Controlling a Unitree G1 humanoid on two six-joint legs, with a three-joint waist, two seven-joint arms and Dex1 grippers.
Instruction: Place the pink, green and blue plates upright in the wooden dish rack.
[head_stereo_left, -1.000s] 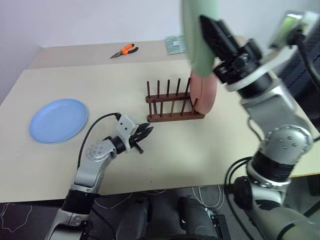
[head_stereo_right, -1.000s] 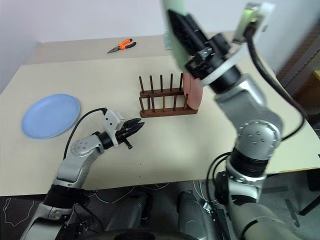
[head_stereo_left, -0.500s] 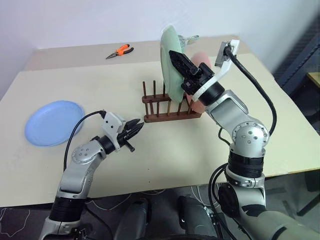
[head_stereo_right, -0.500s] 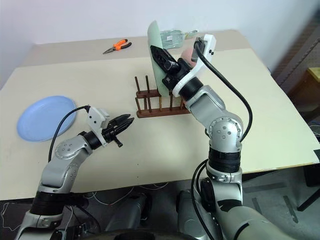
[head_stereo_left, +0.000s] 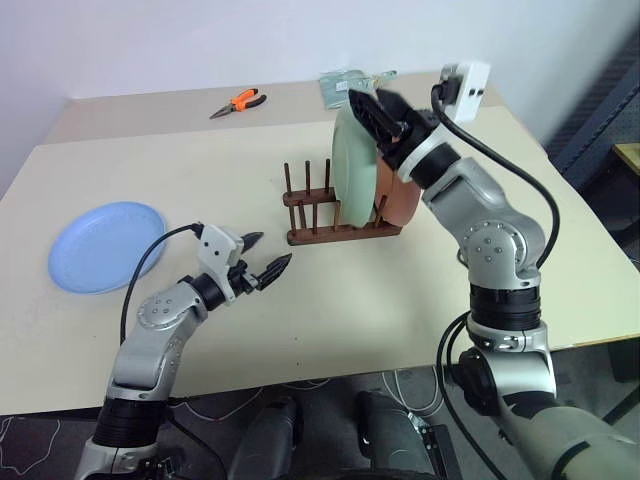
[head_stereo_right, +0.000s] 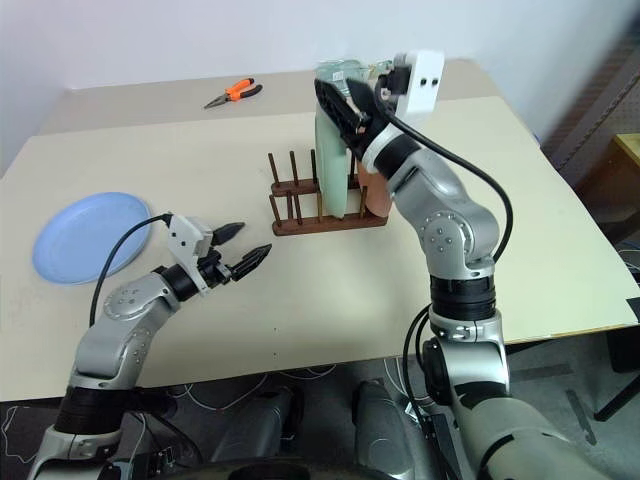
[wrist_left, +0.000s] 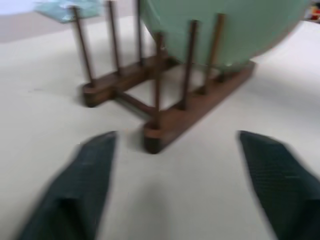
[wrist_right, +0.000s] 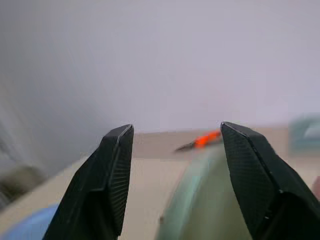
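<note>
The green plate (head_stereo_left: 352, 170) is standing upright in the wooden rack (head_stereo_left: 340, 210), between its pegs, with the pink plate (head_stereo_left: 397, 195) standing just behind it at the rack's right end. The right claw (head_stereo_left: 372, 112) is hovering over the green plate's top rim with its fingers spread apart, gripping nothing; in the right wrist view the plate's edge is showing in the gap between the two black fingers (wrist_right: 112, 185). The left claw (head_stereo_left: 265, 255) is hanging low over the bench (head_stereo_left: 330, 300), near the rack's front left, its fingers wide apart and empty. The blue plate (head_stereo_left: 105, 245) is lying flat on the bench's left side, well apart from the rack. Orange pliers (head_stereo_left: 243, 101) are lying at the far edge.
</note>
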